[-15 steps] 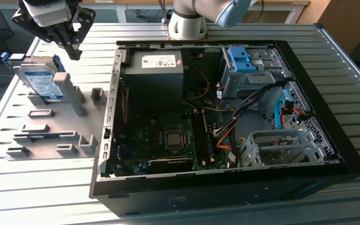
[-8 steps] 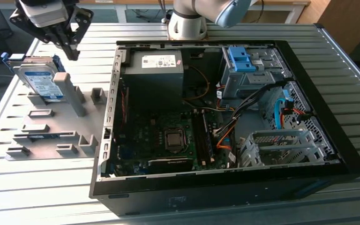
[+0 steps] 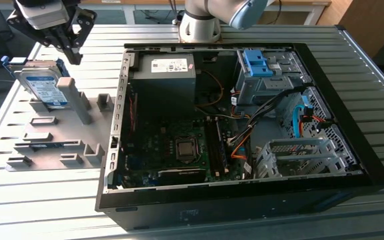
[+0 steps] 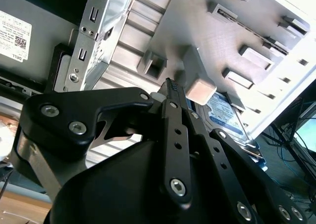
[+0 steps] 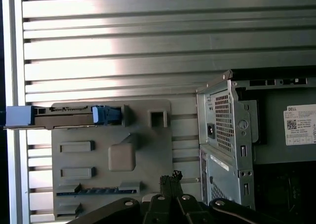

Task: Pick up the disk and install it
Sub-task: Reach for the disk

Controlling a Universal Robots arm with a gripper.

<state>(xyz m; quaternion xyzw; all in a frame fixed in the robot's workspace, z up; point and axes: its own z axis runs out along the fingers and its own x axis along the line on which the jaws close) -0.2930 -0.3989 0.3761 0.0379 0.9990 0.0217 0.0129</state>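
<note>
Gripper (image 4: 171,84) fingers pinched together, holding nothing, just above grey rack (image 3: 52,145), disk (image 3: 42,86) on edge in rack, open computer case (image 3: 245,210) beside rack

A: Where does the exterior view sit?
B: High, well back, tilted down over the table (image 3: 45,210) onto the open computer case (image 3: 245,210).
A: And the wrist views?
B: Both close behind the gripper (image 5: 170,178). The first wrist view faces straight down; the second wrist view looks slantwise. Both share the grey holder plate (image 5: 148,150) and the case's rear corner.
</note>
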